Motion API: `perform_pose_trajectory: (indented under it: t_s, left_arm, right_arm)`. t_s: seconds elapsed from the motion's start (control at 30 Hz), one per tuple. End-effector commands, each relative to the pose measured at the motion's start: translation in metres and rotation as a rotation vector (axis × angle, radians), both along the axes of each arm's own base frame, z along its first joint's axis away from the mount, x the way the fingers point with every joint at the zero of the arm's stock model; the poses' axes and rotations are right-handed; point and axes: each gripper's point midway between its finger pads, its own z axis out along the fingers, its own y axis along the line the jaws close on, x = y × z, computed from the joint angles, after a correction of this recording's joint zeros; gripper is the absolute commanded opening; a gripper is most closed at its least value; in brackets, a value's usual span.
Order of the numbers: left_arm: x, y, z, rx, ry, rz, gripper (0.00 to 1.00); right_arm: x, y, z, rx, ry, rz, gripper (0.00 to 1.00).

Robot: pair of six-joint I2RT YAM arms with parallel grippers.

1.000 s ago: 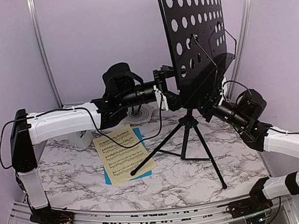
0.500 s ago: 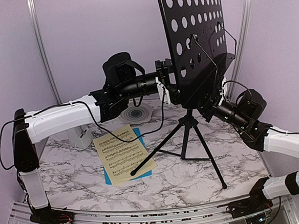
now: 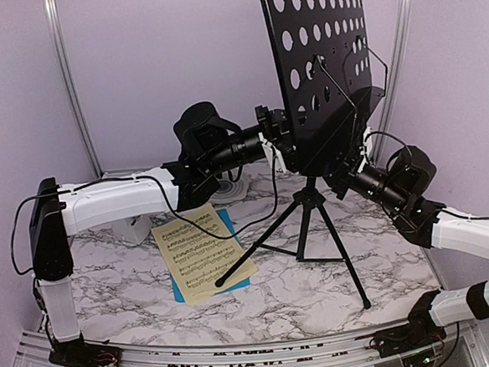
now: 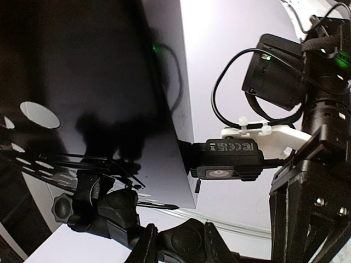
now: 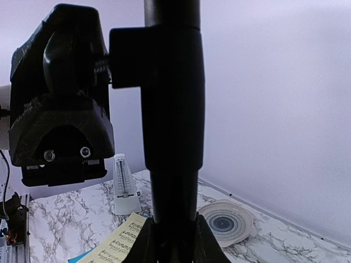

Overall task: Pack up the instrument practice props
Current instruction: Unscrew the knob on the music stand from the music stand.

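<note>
The table carries everything. The stand, the biggest prop, is the one in hand. It stands upright on its tripod right of centre, with the panel raised and not yet folded. The step looks like getting both arms onto the stand so it can be collapsed.

The right pincer is clamped on the pole, which runs straight down between its fingers, below the panel. The left pincer reaches in from the left behind the panel, its fingers around the stand's black joint. Its jaws stand slightly open and most likely grip the joint, though its own view is mostly dark panel.

The next move, I judge, calls for a sure left hold on that joint. The panel can then be tipped flat while the right keeps the pole from twisting.

The yellow page lies on the blue page, flat on the table left of the tripod and well below both pincers. One tripod foot appears to rest on the yellow page.

The metronome stands upright near the back wall, beyond the pages and apart from both pincers.
</note>
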Motion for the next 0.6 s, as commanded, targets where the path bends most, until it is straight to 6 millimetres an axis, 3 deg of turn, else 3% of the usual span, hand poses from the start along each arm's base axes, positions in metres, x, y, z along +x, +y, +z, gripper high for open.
perform_pose_trajectory:
  t_s: [0.0, 0.13, 0.23, 0.37, 0.57]
  left_arm:
    - [0.002, -0.001, 0.014, -0.242, 0.061, 0.033, 0.12]
    - [-0.003, -0.004, 0.013, -0.352, 0.096, 0.038, 0.14]
    - [-0.006, -0.012, 0.002, -0.324, 0.088, 0.03, 0.14]
    - [-0.006, -0.009, 0.003, -0.28, 0.072, 0.035, 0.15]
    - [-0.007, -0.002, -0.01, -0.03, 0.025, -0.003, 0.21]
  right_arm:
    - [-0.007, 0.009, 0.005, -0.012, 0.016, 0.046, 0.0]
    - [-0.006, 0.009, 0.005, -0.01, 0.016, 0.045, 0.0]
    - [-0.006, 0.01, 0.005, -0.012, 0.019, 0.051, 0.0]
    - [-0.008, 0.011, 0.006, -0.021, 0.015, 0.055, 0.0]
    - [-0.011, 0.011, 0.003, -0.043, 0.002, 0.066, 0.0]
